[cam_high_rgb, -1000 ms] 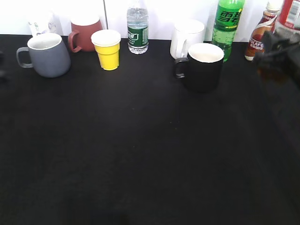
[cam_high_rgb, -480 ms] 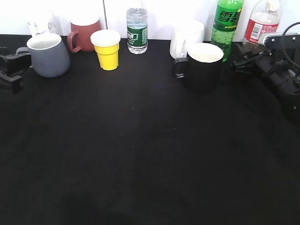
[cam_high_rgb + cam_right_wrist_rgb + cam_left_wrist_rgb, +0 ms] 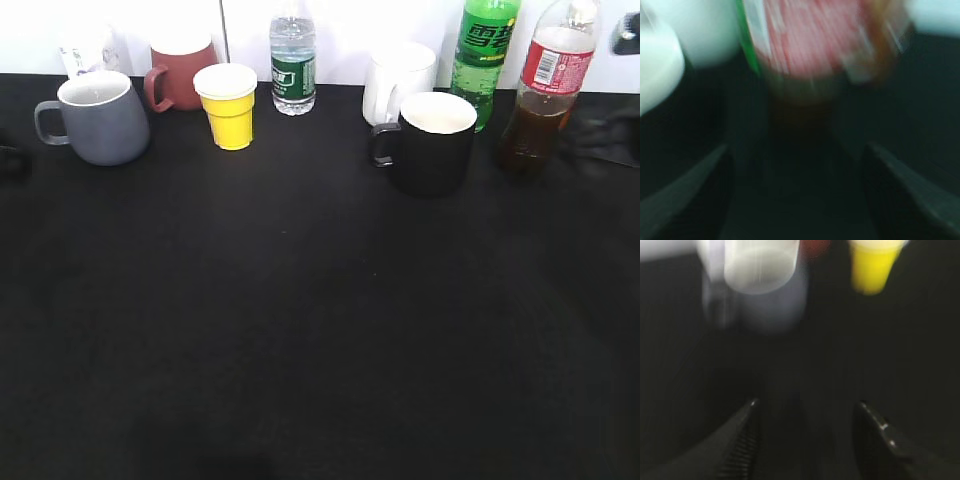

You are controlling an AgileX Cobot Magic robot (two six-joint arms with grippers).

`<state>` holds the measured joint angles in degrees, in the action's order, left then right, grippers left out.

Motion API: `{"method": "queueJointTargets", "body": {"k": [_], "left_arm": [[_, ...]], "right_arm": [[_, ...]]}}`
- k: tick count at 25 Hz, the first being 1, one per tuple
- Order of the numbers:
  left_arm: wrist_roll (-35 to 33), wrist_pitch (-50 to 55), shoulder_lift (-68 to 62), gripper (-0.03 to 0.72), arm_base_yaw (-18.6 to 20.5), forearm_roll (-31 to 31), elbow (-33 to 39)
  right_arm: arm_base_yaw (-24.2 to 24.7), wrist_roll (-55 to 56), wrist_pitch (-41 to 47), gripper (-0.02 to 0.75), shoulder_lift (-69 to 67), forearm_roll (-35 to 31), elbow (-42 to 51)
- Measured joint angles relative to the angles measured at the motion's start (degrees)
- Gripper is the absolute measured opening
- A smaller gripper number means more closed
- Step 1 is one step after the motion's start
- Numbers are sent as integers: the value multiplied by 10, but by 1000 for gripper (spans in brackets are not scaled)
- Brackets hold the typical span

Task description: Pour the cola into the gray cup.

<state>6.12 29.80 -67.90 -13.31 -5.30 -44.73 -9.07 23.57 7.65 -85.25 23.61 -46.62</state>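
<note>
The cola [image 3: 545,85] stands upright at the back right of the black table, just right of the green soda bottle. In the blurred right wrist view its red label [image 3: 815,40] is straight ahead of my right gripper [image 3: 797,155], which is open, empty and short of the bottle. The gray cup [image 3: 100,118] stands at the back left with its handle to the left. In the blurred left wrist view the cup [image 3: 762,285] is ahead of my left gripper [image 3: 807,407], which is open, empty and apart from it. Both arms show only as dark shapes at the exterior view's edges.
Along the back stand a maroon mug [image 3: 182,72], a yellow cup [image 3: 230,105], a small water bottle [image 3: 293,65], a white mug [image 3: 398,80], a green soda bottle [image 3: 485,55] and a black mug [image 3: 430,140]. The black tabletop [image 3: 320,320] stretches in front.
The right arm has drawn back to the right edge, leaving the cola standing uncovered. The left arm has pulled back left, away from the gray cup's handle.
</note>
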Motion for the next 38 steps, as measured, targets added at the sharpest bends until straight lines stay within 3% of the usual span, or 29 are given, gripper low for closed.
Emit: {"method": "queueJointTargets", "body": {"k": [2,4,6,8,12,15,28,29,33,35,38], "left_arm": [[-11,184,1,440,0,17,-54],[-27,305,32,441,0,23,-64],[-28,375,118,441,0,44,-63],[-29,386,258,441,-1,53,-42],[-29,375,526,441,-1,53,68],[-29,350,620,441,-1,53,128],[-30,313,623,441,0,53,151],[-30,312,624,441,9,53,151],[-30,312,658,440,95,53,151],[-30,313,682,440,119,53,151],[-30,313,683,440,122,53,151]], "right_arm": [[-47,-77,221,574,65,-95,-25],[-76,-138,390,573,144,-188,-38],[-83,-146,505,573,264,-206,-40],[-83,-151,561,573,423,-207,-15],[-83,-152,558,573,723,-208,95],[-83,-152,552,573,852,-209,154],[-82,-152,524,571,856,-210,177],[-64,-152,524,571,856,-211,177],[107,-152,523,571,856,-211,177],[125,-152,523,570,857,-211,177],[126,-152,522,570,857,-211,177]]}}
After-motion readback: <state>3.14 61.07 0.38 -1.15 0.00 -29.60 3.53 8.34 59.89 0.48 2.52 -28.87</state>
